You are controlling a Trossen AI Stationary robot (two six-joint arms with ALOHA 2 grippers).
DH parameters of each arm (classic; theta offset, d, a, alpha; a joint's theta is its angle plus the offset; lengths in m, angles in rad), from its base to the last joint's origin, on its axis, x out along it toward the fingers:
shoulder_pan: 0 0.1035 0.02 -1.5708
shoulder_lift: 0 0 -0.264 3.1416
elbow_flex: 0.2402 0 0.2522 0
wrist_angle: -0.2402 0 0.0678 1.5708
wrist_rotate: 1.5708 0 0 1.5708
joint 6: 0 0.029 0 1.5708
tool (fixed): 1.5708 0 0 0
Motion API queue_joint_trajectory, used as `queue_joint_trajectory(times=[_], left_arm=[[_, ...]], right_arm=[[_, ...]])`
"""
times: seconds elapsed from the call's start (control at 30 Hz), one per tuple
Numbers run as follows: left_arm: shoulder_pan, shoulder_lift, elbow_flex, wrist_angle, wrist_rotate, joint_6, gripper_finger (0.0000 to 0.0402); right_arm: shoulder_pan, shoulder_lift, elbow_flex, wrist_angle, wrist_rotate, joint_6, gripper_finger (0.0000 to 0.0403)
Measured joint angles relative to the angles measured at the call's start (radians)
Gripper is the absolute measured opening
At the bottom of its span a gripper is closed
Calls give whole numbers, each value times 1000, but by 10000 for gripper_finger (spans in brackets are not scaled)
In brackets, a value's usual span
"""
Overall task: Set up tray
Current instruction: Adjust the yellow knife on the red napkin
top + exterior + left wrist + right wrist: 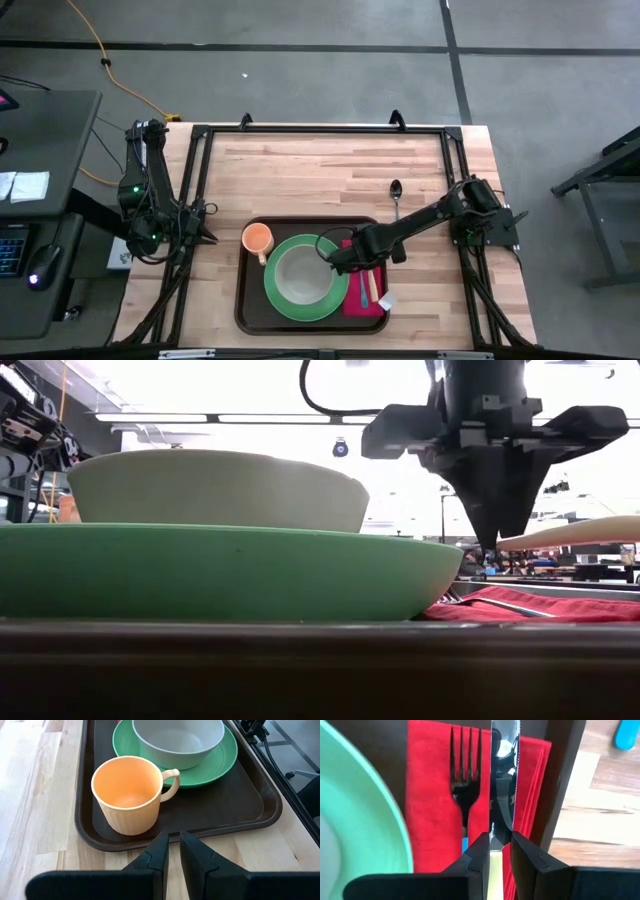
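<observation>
The dark brown tray [250,312] lies at the table's near middle. On it stand an orange cup [258,239] and a green plate [280,300] carrying a pale bowl [305,275]. A red napkin [430,795] lies flat on the tray's right part, with a fork [465,785] on it. My right gripper [500,845] points down over the napkin, shut on a knife [502,780] with a cream handle. My left gripper [173,842] waits part open, well above the table by the tray's left rim [150,842], near the cup [130,795]. My right gripper pinches the knife between its two fingers, about where the blade meets the cream handle [495,870]. It comes from above, pointing down, with one finger on either long side. In the low view the handle [570,532] shows roughly level and above the napkin [540,605].
A spoon [396,198] lies on the bare wood beyond the tray's far right corner. The black frame rail [320,130] runs around the table. Bare wood lies between the tray and the far rail. The plate's rim [365,795] is close beside the napkin.
</observation>
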Motion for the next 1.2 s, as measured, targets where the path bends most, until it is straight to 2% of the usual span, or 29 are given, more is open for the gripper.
queue_joint_trajectory(times=[1.2], left_arm=[[0,1,0,3,3,0,79]], right_arm=[[-4,5,0,76,-5,-1,46]])
